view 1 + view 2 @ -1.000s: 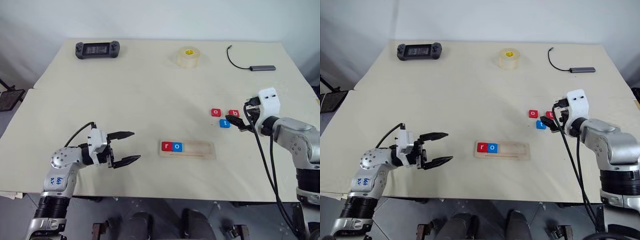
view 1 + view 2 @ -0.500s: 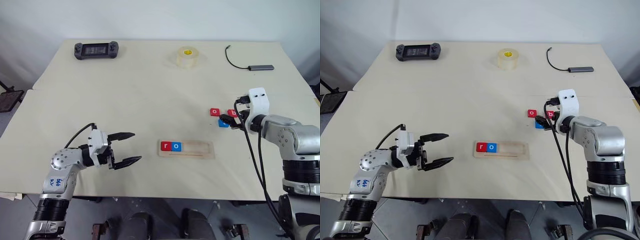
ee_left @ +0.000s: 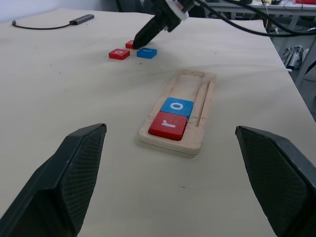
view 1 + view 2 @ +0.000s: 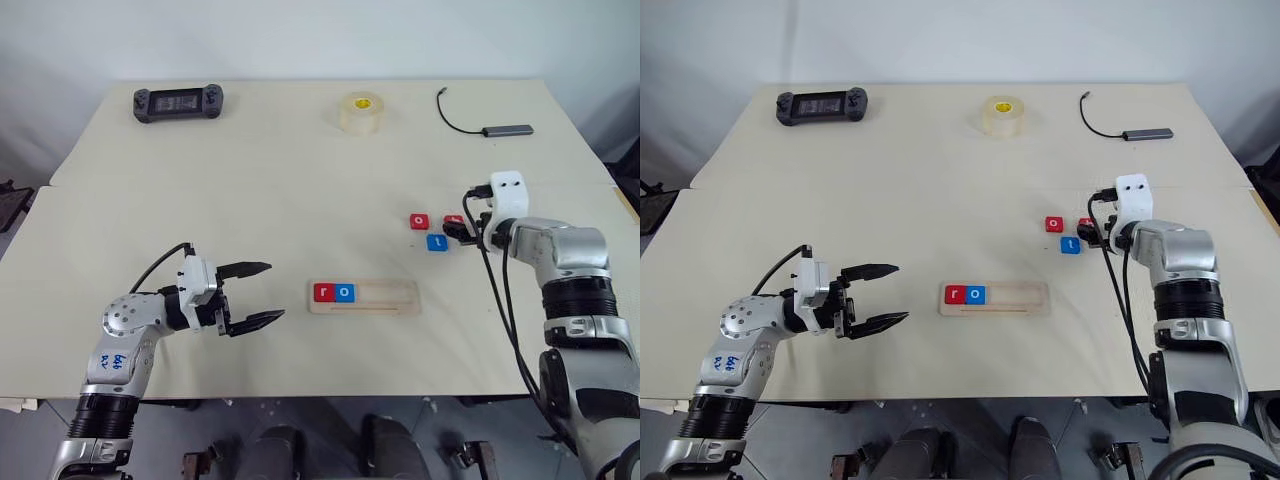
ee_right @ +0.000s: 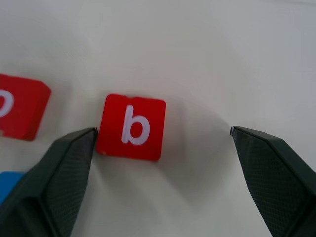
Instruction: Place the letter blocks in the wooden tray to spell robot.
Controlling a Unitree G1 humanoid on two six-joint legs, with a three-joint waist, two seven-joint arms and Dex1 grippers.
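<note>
Right gripper: fingers spread around the red b block. Left gripper, lower left: fingers spread, holding nothing.

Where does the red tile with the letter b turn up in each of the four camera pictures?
Head camera, both eyes: the red b tile lies on the table, partly hidden by the right gripper.
Left wrist view: a red sliver behind that gripper.
Right wrist view: mid-picture, between open fingers.
Shared landmark: the red o tile beside it.
</note>
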